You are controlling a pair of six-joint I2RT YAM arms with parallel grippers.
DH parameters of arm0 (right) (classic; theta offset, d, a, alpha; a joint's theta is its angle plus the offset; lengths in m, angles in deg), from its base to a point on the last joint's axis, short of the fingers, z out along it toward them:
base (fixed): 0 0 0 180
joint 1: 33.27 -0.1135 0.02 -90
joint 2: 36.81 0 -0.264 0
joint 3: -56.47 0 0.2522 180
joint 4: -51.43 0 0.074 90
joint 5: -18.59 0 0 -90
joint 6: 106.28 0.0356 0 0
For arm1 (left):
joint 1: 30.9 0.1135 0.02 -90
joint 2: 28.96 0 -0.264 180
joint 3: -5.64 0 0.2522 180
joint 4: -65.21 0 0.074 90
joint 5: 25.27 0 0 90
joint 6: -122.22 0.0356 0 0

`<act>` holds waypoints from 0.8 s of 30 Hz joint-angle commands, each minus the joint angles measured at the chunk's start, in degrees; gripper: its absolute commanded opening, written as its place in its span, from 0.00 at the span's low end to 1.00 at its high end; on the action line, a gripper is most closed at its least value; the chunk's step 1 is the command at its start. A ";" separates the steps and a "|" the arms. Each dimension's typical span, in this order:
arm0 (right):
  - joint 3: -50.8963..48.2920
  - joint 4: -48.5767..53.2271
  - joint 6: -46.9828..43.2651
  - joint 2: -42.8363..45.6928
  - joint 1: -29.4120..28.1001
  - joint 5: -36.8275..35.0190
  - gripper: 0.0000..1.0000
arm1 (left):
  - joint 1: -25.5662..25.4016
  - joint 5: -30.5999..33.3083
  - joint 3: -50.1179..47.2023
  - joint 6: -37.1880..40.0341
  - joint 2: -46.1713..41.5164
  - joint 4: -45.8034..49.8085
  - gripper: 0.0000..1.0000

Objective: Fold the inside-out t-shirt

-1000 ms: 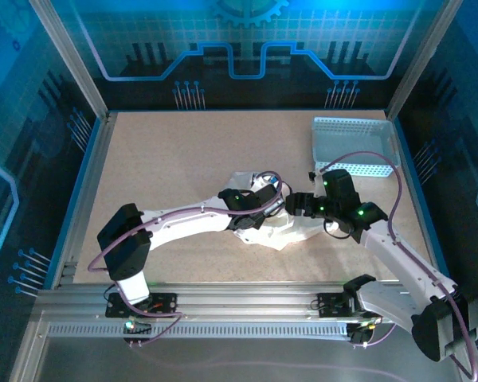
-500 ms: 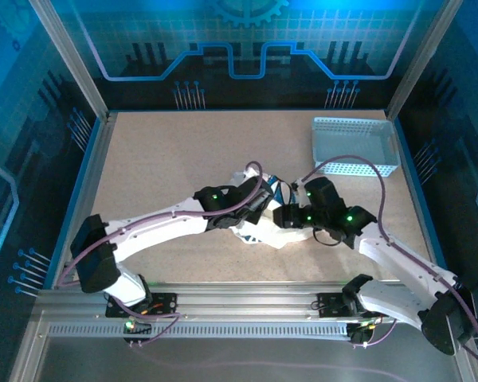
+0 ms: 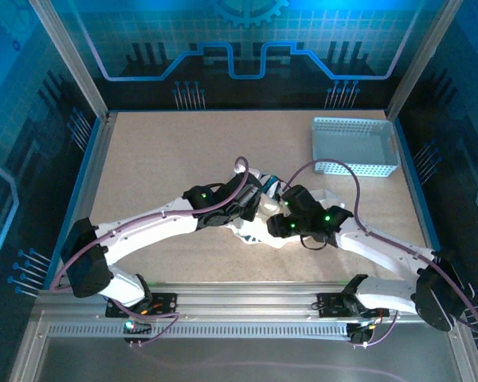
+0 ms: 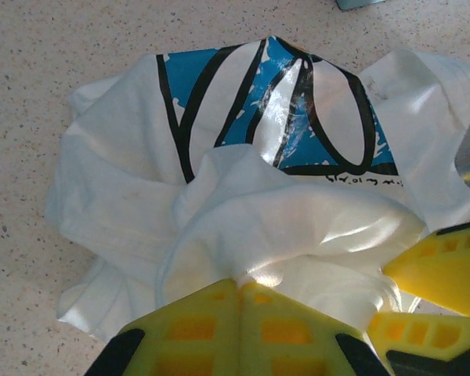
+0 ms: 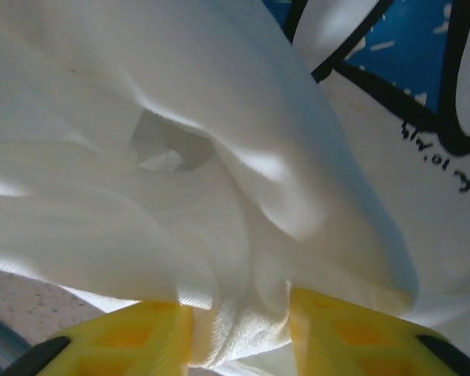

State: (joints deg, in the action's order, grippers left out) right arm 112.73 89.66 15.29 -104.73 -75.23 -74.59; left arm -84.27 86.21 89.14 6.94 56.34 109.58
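The white, soft cloth t-shirt (image 3: 255, 232) with a blue-and-black printed logo lies crumpled in a heap on the speckled beige table (image 3: 167, 159), a little toward 6 o'clock from the table's middle. The light blue-grey perforated plastic basket (image 3: 355, 169) stands well apart from it toward 2 o'clock, near the far right corner. Seen from above, both arms are stretched long and low over the table. The left arm runs from its base at 7 o'clock up toward 2 o'clock, and the right arm runs from its base at 5 o'clock up toward 10 o'clock, so the two wrists meet nose to nose over the heap. In the left wrist view the left gripper (image 4: 240, 283) points down at the cloth with its jaws pressed fully together, pinching a raised ridge of white fabric just below the logo. The logo spreads toward 12 o'clock of that view, and the yellow fingers (image 4: 446, 270) of the other arm sit just beside the ridge at 4 o'clock. In the right wrist view the right gripper (image 5: 235, 313) has its jaws part-way apart with a thick roll of the t-shirt filling the gap, both yellow pads touching the cloth. A corner of the logo shows at 1 o'clock.
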 commanded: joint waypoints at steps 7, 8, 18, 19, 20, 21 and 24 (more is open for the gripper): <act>3.07 3.72 -6.42 1.35 -0.55 -7.75 0.00 | 6.81 -8.91 -1.98 -4.80 -8.49 -2.19 0.00; 2.74 4.22 -7.48 1.63 -0.51 -8.75 0.00 | 8.32 -10.77 -2.18 -5.60 -9.87 -2.53 0.00; -4.56 -4.20 -21.19 11.48 -14.09 -15.35 0.00 | 25.99 -28.78 -7.33 -14.00 -17.23 -8.24 0.00; -5.58 -6.11 -21.98 13.23 -15.39 -14.44 0.00 | 26.28 -29.32 -7.42 -13.95 -16.82 -8.11 0.00; -6.57 -8.13 -22.25 15.03 -16.39 -13.57 0.00 | 26.38 -30.15 -7.46 -13.55 -16.09 -8.14 0.00; -7.34 -9.69 -21.93 16.39 -16.57 -12.22 0.06 | 26.29 -31.74 -7.87 -13.34 -15.38 -8.69 0.00; -6.91 -10.58 -19.20 17.89 -15.89 -13.36 0.40 | 24.88 -33.43 -9.42 -12.80 -13.71 -9.92 0.00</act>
State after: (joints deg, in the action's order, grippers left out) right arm 106.17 81.79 -3.90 -88.06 -91.22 -86.40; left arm -58.91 56.66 81.25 -5.39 41.39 102.78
